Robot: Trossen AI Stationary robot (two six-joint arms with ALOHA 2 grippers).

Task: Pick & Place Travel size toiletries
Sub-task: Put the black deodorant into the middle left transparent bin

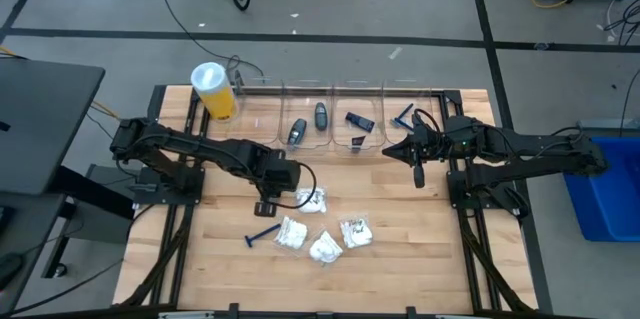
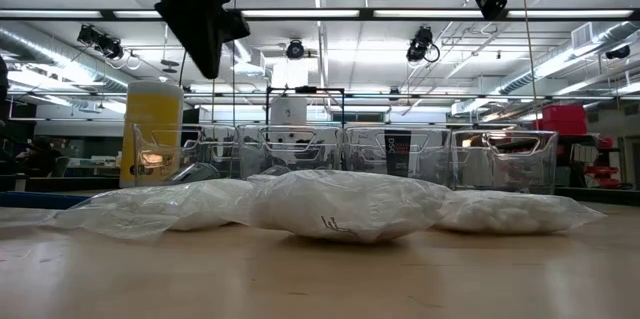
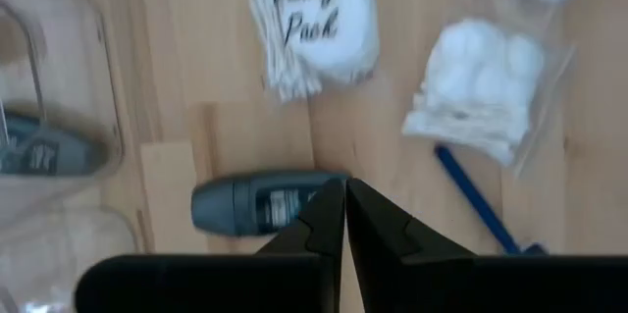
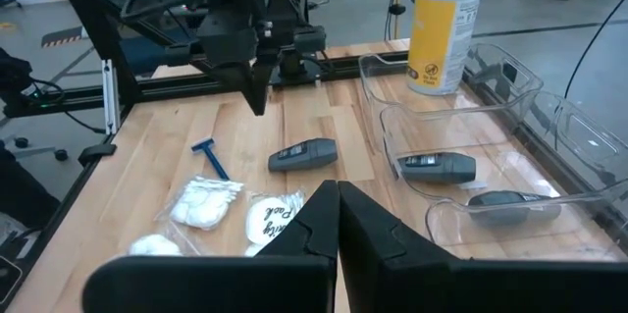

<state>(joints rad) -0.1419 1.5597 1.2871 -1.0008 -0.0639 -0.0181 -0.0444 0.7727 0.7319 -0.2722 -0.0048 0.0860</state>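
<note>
Toiletries sit in two groups: your white packets (image 1: 322, 233) and a blue razor (image 1: 262, 236) lie loose on the wood, with dark grey pieces (image 1: 320, 115) in the clear bins (image 1: 335, 89). Left gripper (image 3: 344, 217) hangs over a grey piece (image 3: 257, 201) on the table, jaws together, empty. Right gripper (image 4: 339, 217) hangs near the bins, jaws together, holding nothing.

Packets (image 1: 322, 232) mid-table; razor (image 1: 262, 236) to left; bins (image 1: 340, 124) behind
</note>
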